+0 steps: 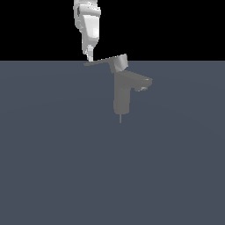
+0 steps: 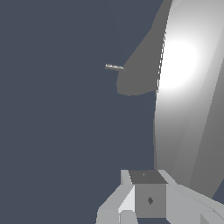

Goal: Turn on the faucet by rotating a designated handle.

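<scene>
Gripper (image 1: 90, 56), white, tapered, poised touching the thin tip of long flat grey lever handle (image 1: 105, 62), placed for leverage. Couldn't tell whether open or closed. Small matte grey faucet (image 1: 122, 94) stood right of it.

A flat, unmarked slate-blue desk (image 1: 57, 167) fills the lower part of the exterior view and meets a black backdrop at a straight horizon. A small matte grey faucet (image 1: 122, 94) is the only thing on it, its thin pin pointing down to the surface.
</scene>
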`<state>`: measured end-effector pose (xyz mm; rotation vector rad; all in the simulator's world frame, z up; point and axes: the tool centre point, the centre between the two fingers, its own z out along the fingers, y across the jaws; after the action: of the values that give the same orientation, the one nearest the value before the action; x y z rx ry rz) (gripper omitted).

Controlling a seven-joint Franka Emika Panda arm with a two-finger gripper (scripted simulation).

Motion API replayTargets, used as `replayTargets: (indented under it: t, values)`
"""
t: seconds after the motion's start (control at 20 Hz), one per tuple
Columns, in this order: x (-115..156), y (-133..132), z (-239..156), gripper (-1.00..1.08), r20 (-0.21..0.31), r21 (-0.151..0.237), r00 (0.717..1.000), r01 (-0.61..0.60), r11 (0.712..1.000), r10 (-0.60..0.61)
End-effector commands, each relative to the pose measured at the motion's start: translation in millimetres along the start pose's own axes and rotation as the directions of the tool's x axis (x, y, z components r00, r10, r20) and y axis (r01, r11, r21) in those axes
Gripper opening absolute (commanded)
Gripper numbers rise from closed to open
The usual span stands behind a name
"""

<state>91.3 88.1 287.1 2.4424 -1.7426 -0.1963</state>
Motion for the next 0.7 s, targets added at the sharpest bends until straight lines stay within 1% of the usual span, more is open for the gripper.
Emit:
replayTargets:
  t: [0.0,0.3,0.65]
  values:
    - [-2,-8,9,-1.00,-0.005,-0.004,1.000,-0.030,1.000,0.030]
    - [-4,-18,20,-1.00,-0.011,-0.010,0.998,-0.065,0.998,0.065]
    - [-5,-16,21,-1.00,-0.011,-0.011,0.998,-0.066,0.998,0.066]
